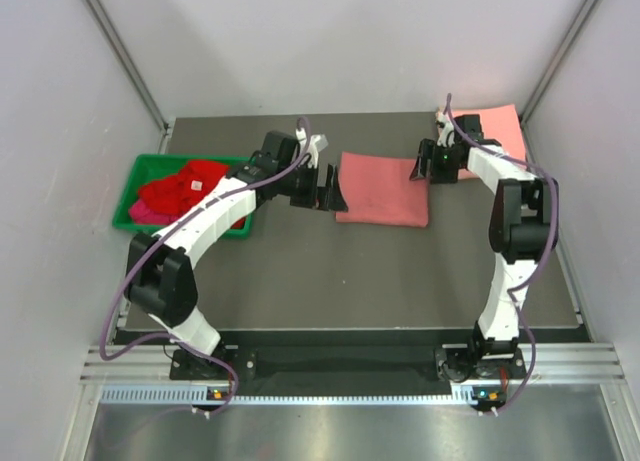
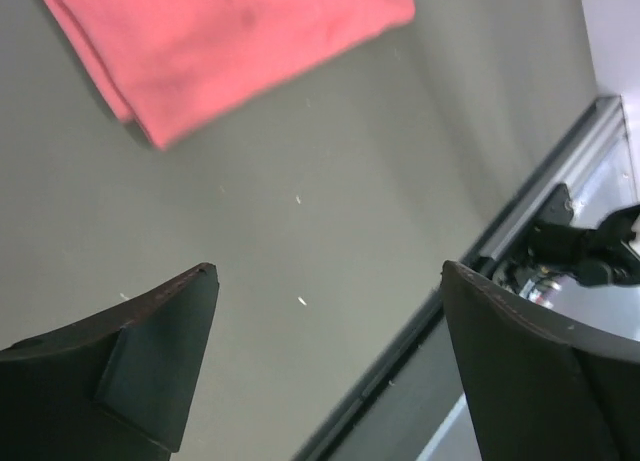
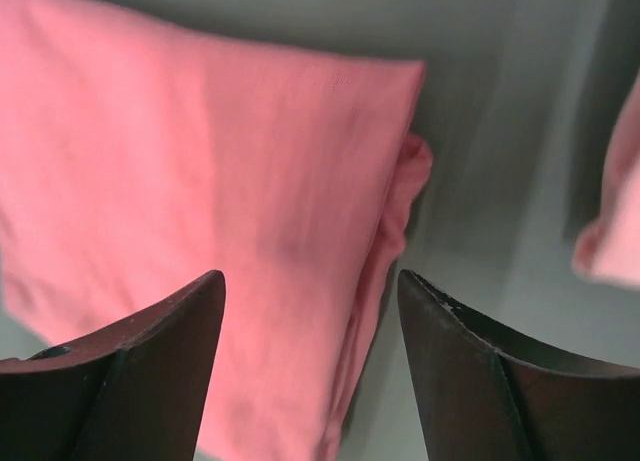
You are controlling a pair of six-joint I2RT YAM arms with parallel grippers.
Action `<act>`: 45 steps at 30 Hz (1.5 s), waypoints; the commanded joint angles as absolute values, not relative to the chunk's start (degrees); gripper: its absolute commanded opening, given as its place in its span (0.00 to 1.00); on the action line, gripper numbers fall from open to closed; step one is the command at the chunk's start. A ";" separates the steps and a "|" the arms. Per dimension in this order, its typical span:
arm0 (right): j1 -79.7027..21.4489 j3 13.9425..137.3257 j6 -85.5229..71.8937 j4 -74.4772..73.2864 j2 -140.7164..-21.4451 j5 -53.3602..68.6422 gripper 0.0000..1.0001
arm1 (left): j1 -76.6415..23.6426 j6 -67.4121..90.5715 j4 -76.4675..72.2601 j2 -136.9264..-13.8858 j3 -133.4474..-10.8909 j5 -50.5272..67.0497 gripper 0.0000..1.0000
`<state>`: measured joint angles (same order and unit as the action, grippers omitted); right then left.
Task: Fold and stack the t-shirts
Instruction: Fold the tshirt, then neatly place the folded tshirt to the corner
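Note:
A folded salmon pink t-shirt lies flat mid-table; it also shows in the left wrist view and the right wrist view. A second folded pink t-shirt lies at the back right, its edge in the right wrist view. Crumpled bright red and magenta t-shirts fill the bin. My left gripper is open and empty, just left of the mid-table shirt. My right gripper is open and empty, above that shirt's right edge.
A green plastic bin stands at the table's left edge. White walls enclose the table on three sides. The table's metal front rail shows in the left wrist view.

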<state>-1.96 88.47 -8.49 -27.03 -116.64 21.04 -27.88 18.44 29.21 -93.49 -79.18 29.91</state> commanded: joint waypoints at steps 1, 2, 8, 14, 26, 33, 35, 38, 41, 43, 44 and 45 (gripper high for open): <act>-1.49 95.35 -5.19 -28.21 -120.66 20.65 0.70 | -28.12 20.39 22.68 -89.04 -74.37 34.63 0.98; -1.49 96.06 -4.84 -28.21 -122.33 20.65 0.70 | -28.12 20.30 22.15 -88.60 -73.83 34.37 0.99; -1.58 97.82 -2.47 -28.48 -125.77 18.46 0.69 | -28.21 19.77 21.53 -87.19 -71.90 32.26 0.99; -1.58 97.82 -0.62 -28.65 -127.70 20.39 0.58 | -28.12 20.83 20.92 -87.54 -71.72 31.55 0.99; -1.32 98.26 1.23 -27.34 -129.99 24.52 0.25 | -28.12 20.48 20.30 -86.22 -70.66 29.09 0.99; -1.58 95.99 -1.30 -22.69 -121.15 21.19 0.00 | -28.12 20.83 20.21 -86.75 -70.58 29.71 0.99; -1.58 94.57 -1.41 -22.23 -118.66 17.85 0.00 | -28.12 20.74 20.30 -86.84 -70.66 29.62 0.99; -1.67 95.45 -0.44 -24.52 -115.58 14.07 0.00 | -28.12 20.57 20.48 -87.01 -70.49 29.27 0.99; -1.67 96.32 2.81 -26.27 -112.51 9.51 0.00 | -28.12 20.83 20.39 -87.10 -70.49 29.53 0.99; -1.58 97.38 4.48 -28.29 -111.54 6.78 0.00 | -28.12 21.09 20.30 -87.36 -70.49 29.53 0.99; -1.58 97.90 5.35 -29.00 -111.19 6.42 0.00 | -28.12 21.01 20.39 -87.54 -70.58 29.53 0.99; -1.58 98.61 6.58 -29.61 -110.31 5.28 0.00 | -28.12 20.92 20.65 -87.63 -70.58 29.44 0.99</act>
